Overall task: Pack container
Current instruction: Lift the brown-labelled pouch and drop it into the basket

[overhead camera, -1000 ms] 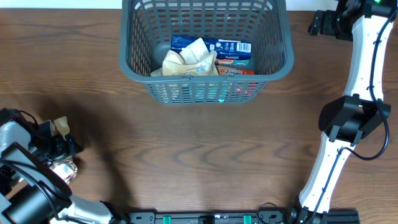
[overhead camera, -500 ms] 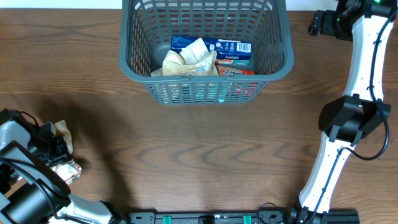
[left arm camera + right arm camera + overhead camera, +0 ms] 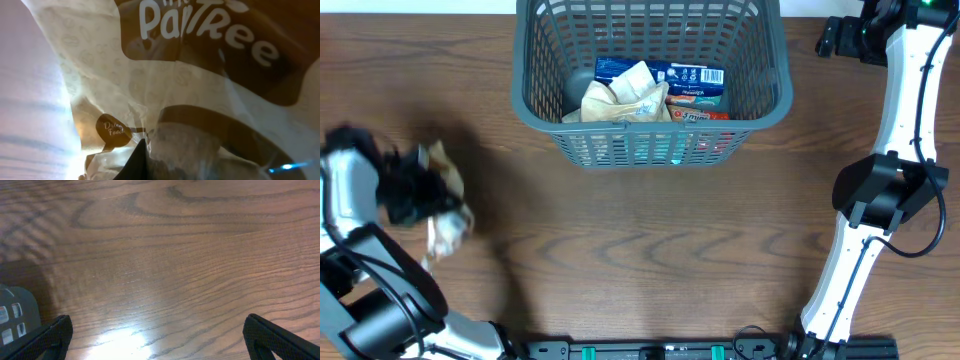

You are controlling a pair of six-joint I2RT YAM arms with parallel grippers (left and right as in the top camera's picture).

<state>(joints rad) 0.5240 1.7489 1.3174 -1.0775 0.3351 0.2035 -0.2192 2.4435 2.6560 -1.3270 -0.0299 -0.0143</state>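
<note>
The container [image 3: 651,142], a large dark grey lattice basket, stands at the back middle of the table and holds a cream bag [image 3: 625,100], a blue packet [image 3: 685,75] and a red packet [image 3: 695,115]. At the left, my left gripper [image 3: 412,192] is shut on a cream and brown snack bag [image 3: 446,222], blurred by motion and hanging off the table. That bag [image 3: 200,80] fills the left wrist view, with one dark fingertip [image 3: 134,165] pressed into it. My right gripper [image 3: 160,340] is open over bare wood, beside the container's right end.
The right arm [image 3: 905,130] runs along the table's right side from its base at the front edge. Bare brown wood lies between the left gripper and the container.
The left gripper has shut on the snack bag and lifted it off the table, swinging away from the front edge and a little right. The right arm has not moved.
</note>
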